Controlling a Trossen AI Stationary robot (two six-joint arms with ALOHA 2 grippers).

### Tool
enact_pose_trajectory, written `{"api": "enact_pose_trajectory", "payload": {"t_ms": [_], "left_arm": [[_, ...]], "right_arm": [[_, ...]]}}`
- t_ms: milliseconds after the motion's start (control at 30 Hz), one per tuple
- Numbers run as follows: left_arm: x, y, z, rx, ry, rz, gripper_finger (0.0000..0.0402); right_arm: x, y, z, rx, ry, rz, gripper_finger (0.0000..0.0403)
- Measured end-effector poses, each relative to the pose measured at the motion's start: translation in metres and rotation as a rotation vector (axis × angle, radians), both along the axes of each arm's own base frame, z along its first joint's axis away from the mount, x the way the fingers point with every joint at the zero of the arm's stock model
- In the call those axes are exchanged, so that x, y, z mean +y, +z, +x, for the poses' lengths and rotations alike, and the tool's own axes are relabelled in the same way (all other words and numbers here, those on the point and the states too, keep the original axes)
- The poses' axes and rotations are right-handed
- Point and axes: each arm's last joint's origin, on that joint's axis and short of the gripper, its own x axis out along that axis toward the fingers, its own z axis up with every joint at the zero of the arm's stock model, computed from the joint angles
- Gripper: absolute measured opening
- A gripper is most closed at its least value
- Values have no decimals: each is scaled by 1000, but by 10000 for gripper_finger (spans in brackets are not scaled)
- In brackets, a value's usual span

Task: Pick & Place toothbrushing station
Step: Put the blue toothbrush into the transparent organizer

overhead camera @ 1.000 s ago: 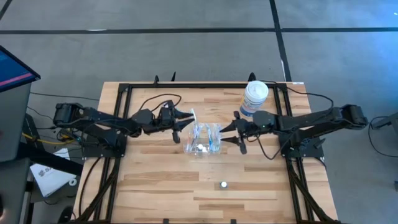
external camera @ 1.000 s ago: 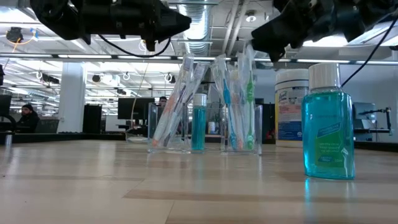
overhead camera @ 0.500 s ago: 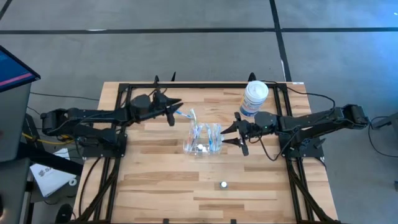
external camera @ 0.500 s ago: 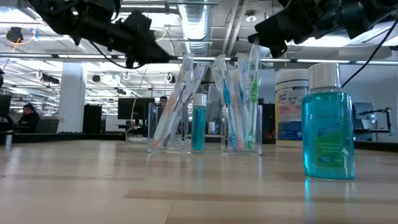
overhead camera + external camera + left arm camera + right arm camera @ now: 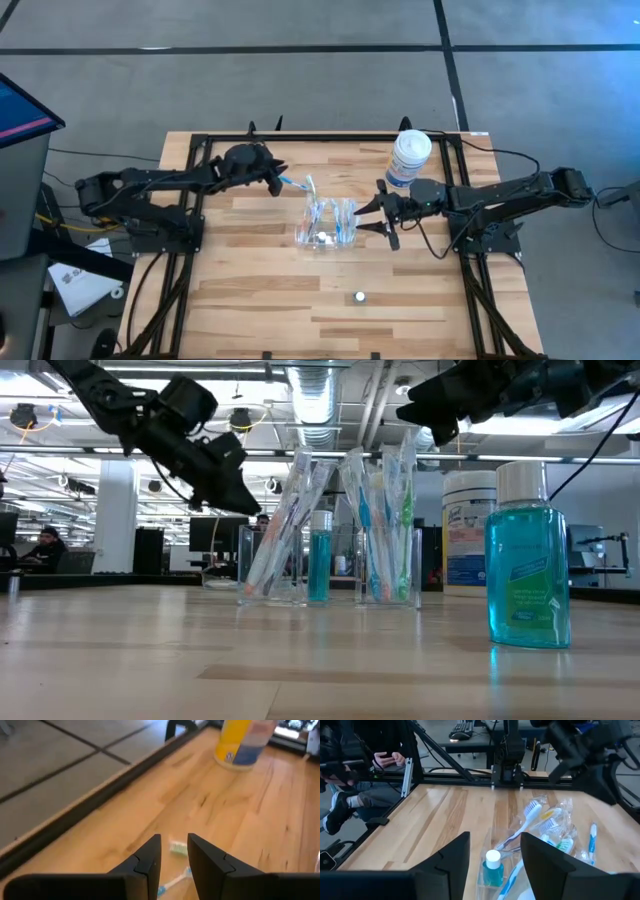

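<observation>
The left end effector (image 5: 276, 179) hovered near the tabletop's far edge, fingers slightly parted with nothing between them, directly over a loose toothbrush (image 5: 176, 849). That brush lay flat on the tabletop (image 5: 250, 290), its long axis running toward the clear cup (image 5: 327, 225) at centre. The right end effector (image 5: 378, 212) waited spread and empty just beside the cup's right side. Open board surrounded the brush; the white tub (image 5: 410, 155) stood well apart.

The left claw (image 5: 283, 180) has drawn back from the toothbrushes (image 5: 322, 215) toward the counter's (image 5: 250, 290) far-left part and tilted downward.
</observation>
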Motion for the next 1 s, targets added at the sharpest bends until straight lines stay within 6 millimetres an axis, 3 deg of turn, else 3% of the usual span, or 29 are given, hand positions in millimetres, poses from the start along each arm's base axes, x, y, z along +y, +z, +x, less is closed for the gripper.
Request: {"api": "enact_pose_trajectory", "payload": {"t_ms": [667, 1000], "left_arm": [[30, 0, 45, 412, -156, -105, 90], [40, -23, 62, 564, -210, -162, 90]], "right_arm": [[0, -3, -1, 30, 1, -4, 164], [0, -3, -1, 29, 3, -11, 165]]}}
